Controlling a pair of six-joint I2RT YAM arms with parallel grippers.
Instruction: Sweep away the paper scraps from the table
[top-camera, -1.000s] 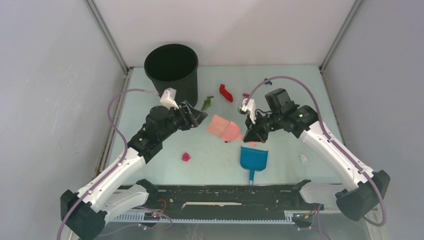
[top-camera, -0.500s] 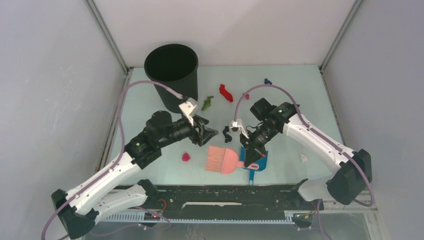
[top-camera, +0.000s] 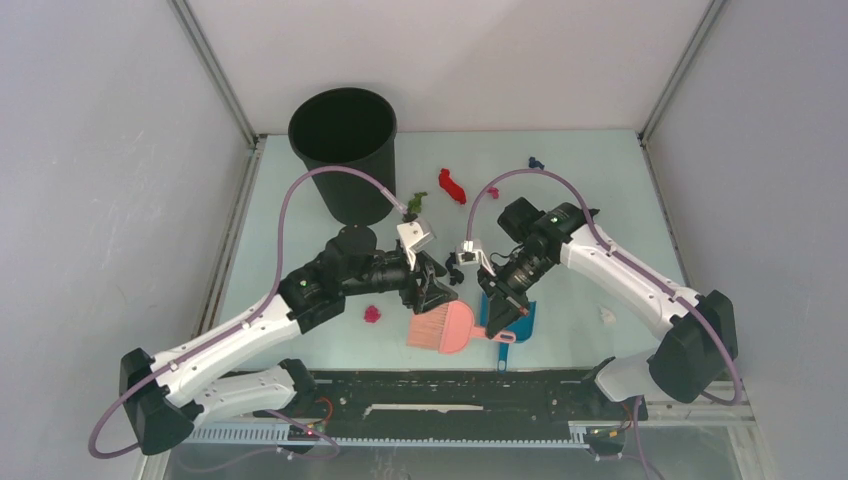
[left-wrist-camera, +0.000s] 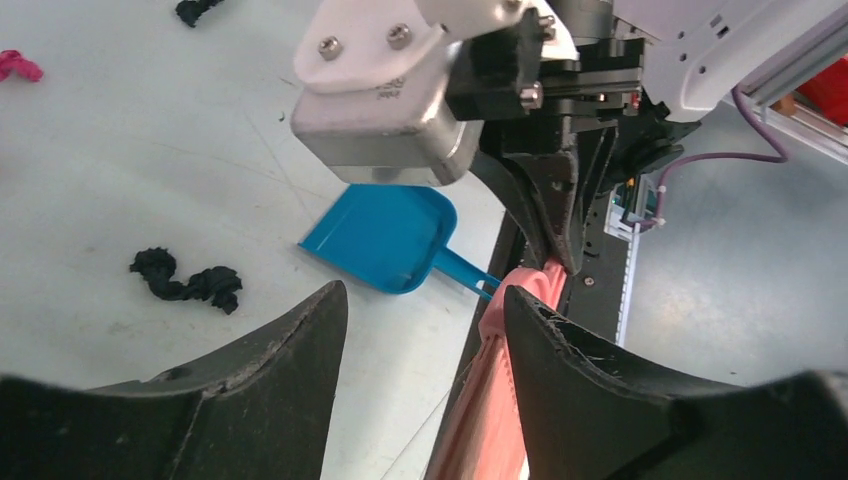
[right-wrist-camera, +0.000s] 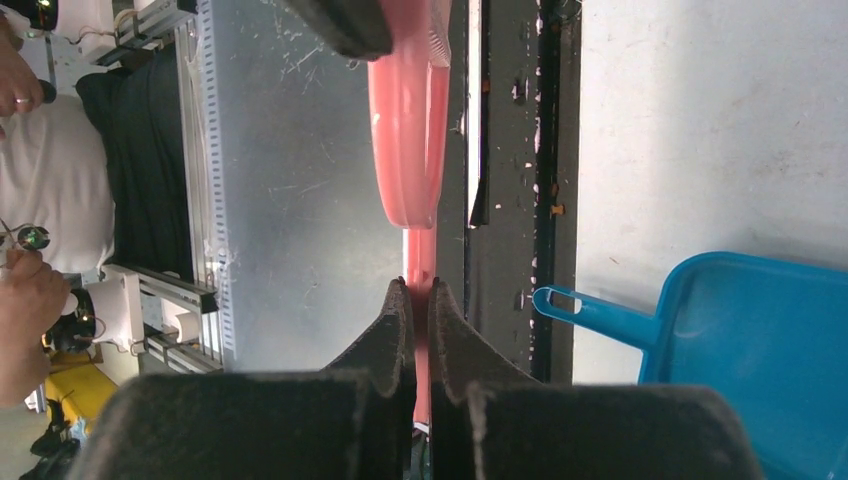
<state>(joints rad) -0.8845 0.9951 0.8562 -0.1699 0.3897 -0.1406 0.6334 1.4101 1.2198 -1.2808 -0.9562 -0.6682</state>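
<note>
My right gripper (top-camera: 497, 320) (right-wrist-camera: 420, 292) is shut on the thin handle of the pink hand brush (top-camera: 440, 326) (right-wrist-camera: 410, 130), held near the table's front edge. Just above the brush head is my left gripper (top-camera: 431, 288) (left-wrist-camera: 420, 300), open, with the pink brush (left-wrist-camera: 495, 400) running beside its right finger. Paper scraps lie on the mint-green table (top-camera: 590, 210): red (top-camera: 452, 185), green (top-camera: 415, 203), magenta (top-camera: 372, 313), dark blue (top-camera: 536, 162) and black (top-camera: 455, 272) (left-wrist-camera: 188, 280). The blue dustpan (top-camera: 520, 318) (left-wrist-camera: 385, 240) (right-wrist-camera: 745, 335) rests under the right wrist.
A tall black bin (top-camera: 343, 150) stands at the back left of the table. A small white scrap (top-camera: 607, 315) lies at the right. Metal rails (top-camera: 225, 250) edge the sides, and the black base rail (top-camera: 450, 385) runs along the front.
The right gripper has carried the pink brush from mid-table toward the front edge, left of the dustpan. The left arm has swung right and forward, bringing its open jaws to the brush head.
</note>
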